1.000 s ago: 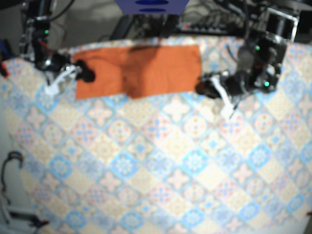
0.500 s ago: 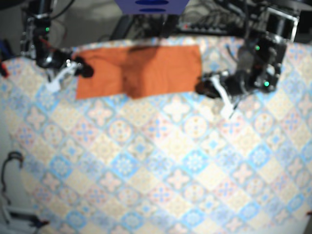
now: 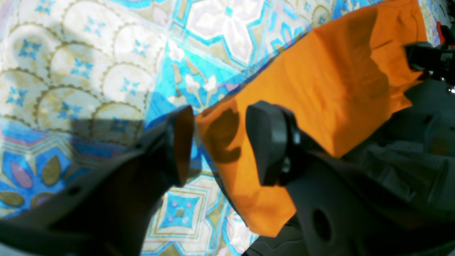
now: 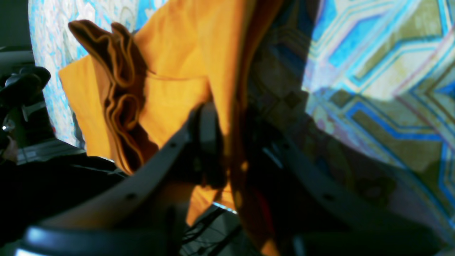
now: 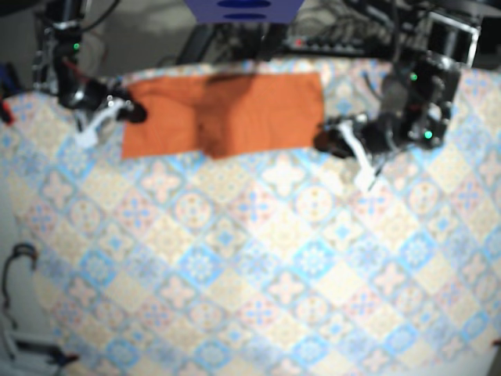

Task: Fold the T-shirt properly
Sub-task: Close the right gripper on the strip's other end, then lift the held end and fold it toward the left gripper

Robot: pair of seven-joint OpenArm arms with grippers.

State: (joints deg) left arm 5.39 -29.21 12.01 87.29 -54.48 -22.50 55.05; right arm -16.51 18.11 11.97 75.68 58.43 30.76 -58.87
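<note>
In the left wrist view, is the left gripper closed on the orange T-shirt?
No, the left gripper stands open, with the T-shirt corner between its jaws.

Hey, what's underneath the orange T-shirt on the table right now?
The orange T-shirt lies on the patterned tablecloth, which shows around its edges. The right wrist view shows its own folded layers stacked. Anything else beneath is hidden by the fabric.

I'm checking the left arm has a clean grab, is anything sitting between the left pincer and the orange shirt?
Nothing visible is in the way. The left pincer is open, and a corner of the shirt shows right in the gap between its fingers, lying on the patterned tablecloth.
</note>
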